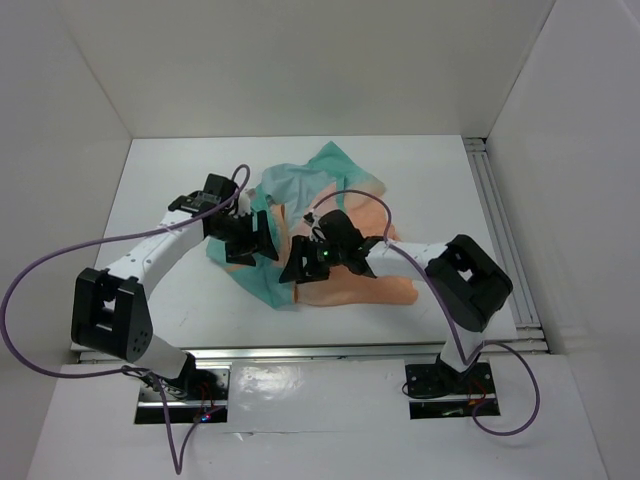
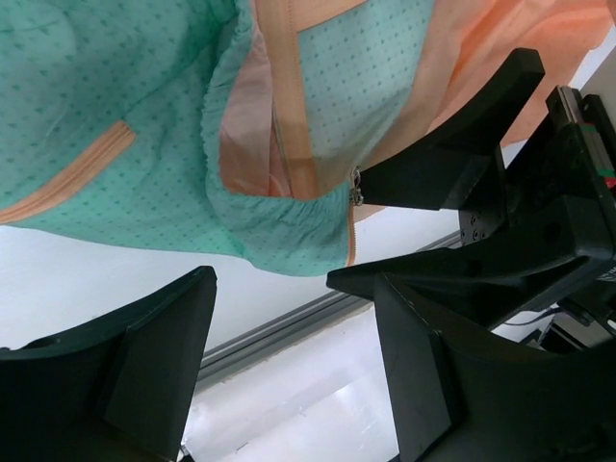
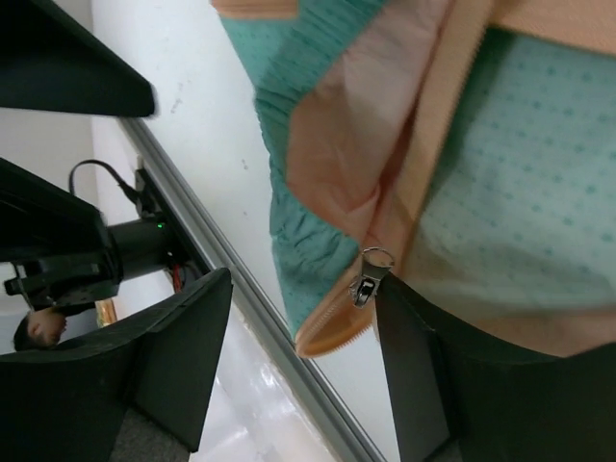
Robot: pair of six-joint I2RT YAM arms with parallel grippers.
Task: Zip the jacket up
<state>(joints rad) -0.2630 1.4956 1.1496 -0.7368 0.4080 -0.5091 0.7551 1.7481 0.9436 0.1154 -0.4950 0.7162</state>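
The jacket [image 1: 345, 285] lies crumpled mid-table, teal at the back and left, peach at the front and right. Both grippers hang over its near hem. My left gripper [image 1: 258, 245] is open, with only bare table showing between its fingers [image 2: 154, 346]. The teal hem [image 2: 279, 241] lies just beyond them. My right gripper [image 1: 305, 265] is open too. The metal zipper pull [image 3: 367, 279] hangs at the tip of its right finger [image 3: 423, 375], at the bottom end of the peach zipper tape [image 3: 337, 322]. The left wrist view shows the same zipper pull [image 2: 356, 188] beside the right gripper's black fingers [image 2: 452, 173].
An aluminium rail [image 3: 269, 327] runs along the table's near edge just below the hem, and another rail [image 1: 500, 230] lines the right side. White enclosure walls stand at the left, back and right. Purple cables [image 1: 60, 260] loop off the left arm.
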